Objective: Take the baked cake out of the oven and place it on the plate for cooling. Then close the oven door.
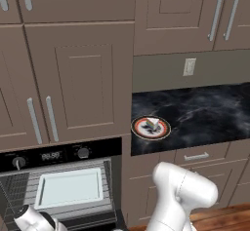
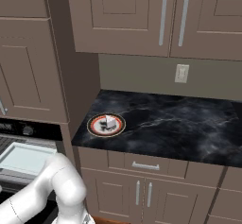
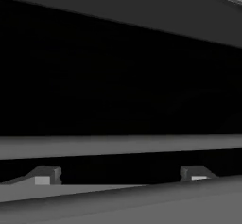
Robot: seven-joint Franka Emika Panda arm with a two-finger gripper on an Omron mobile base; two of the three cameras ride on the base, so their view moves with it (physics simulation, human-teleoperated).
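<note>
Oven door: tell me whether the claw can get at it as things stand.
Probably yes. The claw is open, low in front of the oven, facing a dark panel with a grey bar across it, likely the oven door and its handle. Nothing shows between them. The cake already sits on the plate.

The left base view faces the oven point(image 1: 63, 186) head-on from fairly close, with the plate point(image 1: 151, 127) to its right. The right base view looks from further right, sharing that plate point(image 2: 106, 124) and the oven's edge. The hand view sits tight against a dark surface.
</note>
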